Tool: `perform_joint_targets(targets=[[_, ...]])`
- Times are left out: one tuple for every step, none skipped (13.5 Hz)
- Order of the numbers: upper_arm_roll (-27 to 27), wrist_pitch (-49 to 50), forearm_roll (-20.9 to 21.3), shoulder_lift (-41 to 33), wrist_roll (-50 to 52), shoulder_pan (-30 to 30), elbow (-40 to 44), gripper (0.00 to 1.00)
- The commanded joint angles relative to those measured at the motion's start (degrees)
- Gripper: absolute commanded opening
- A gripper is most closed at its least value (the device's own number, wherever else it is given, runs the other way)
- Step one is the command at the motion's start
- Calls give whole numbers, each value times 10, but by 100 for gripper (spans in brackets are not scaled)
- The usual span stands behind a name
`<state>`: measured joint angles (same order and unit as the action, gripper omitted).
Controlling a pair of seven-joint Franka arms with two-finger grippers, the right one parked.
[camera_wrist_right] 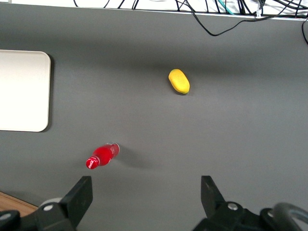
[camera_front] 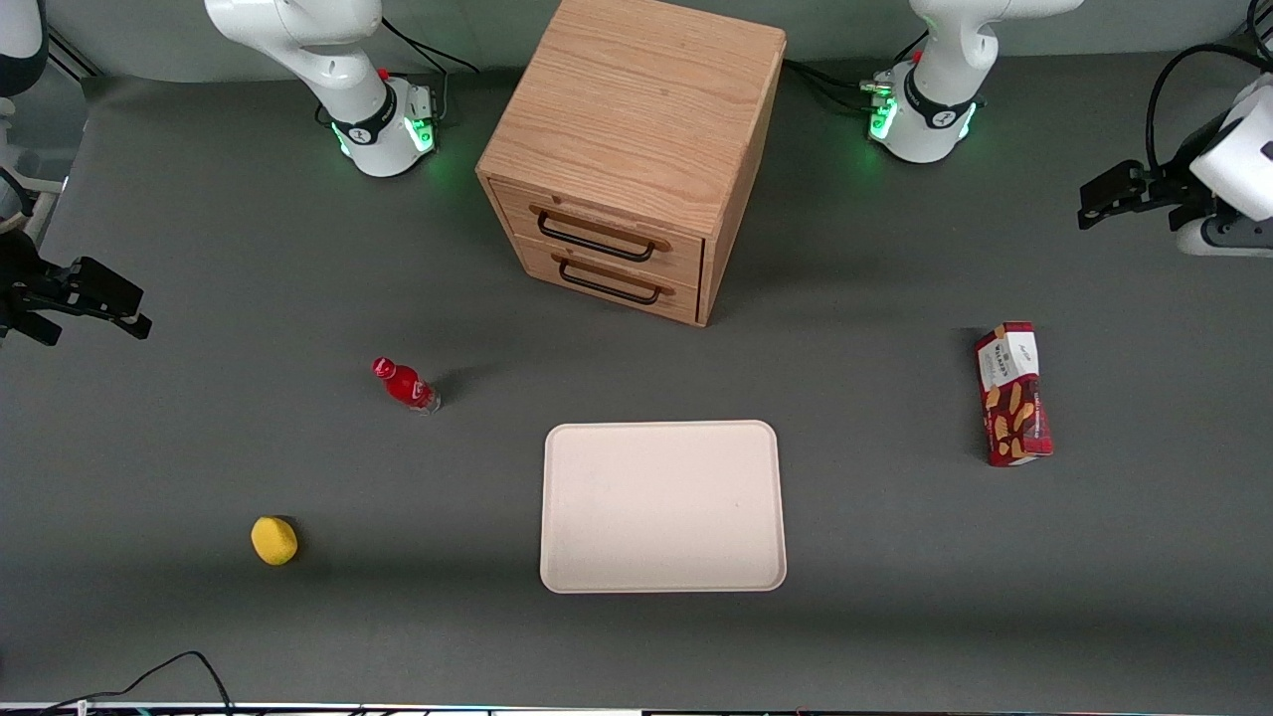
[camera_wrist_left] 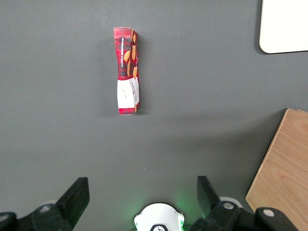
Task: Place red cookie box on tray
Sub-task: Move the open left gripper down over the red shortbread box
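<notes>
Toward the working arm's end, gripper (camera_front: 1099,204) fingers (camera_wrist_left: 74,195) apart, well apart from red cookie box (camera_front: 1013,394).

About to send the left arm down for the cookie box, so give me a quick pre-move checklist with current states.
1. Gripper open, holding nothing, high above the table: ok.
2. Red cookie box lying flat toward the working arm's end, nothing touching it: ok.
3. Tray bare, room for the box: ok.
4. Table between box and tray free of obstacles: ok.
5. Wooden drawer cabinet farther from the front camera than the tray, off the carry path: ok.
6. Gripper lined up over the box: not ok, it hangs off to one side.
</notes>
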<state>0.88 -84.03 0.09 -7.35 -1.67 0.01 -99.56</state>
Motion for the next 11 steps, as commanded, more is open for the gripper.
perform_joint_targets(targets=[[-4,26,0,2,-4,-2,23,100],[-5,34,0,2,-4,-3,32,100],[-6,36,1,3,-4,-2,33,100],[-8,37,1,3,10,-1,32,100],[-10,38,2,7,11,0,31,100],[-10,37,3,10,4,1,32,100],[-12,33,10,21,1,3,32,100],[-25,23,24,39,-2,3,32,100],[-39,9,25,62,-10,3,30,100],[-47,-16,26,87,-37,3,27,100],[-56,-42,26,114,-63,3,21,100]])
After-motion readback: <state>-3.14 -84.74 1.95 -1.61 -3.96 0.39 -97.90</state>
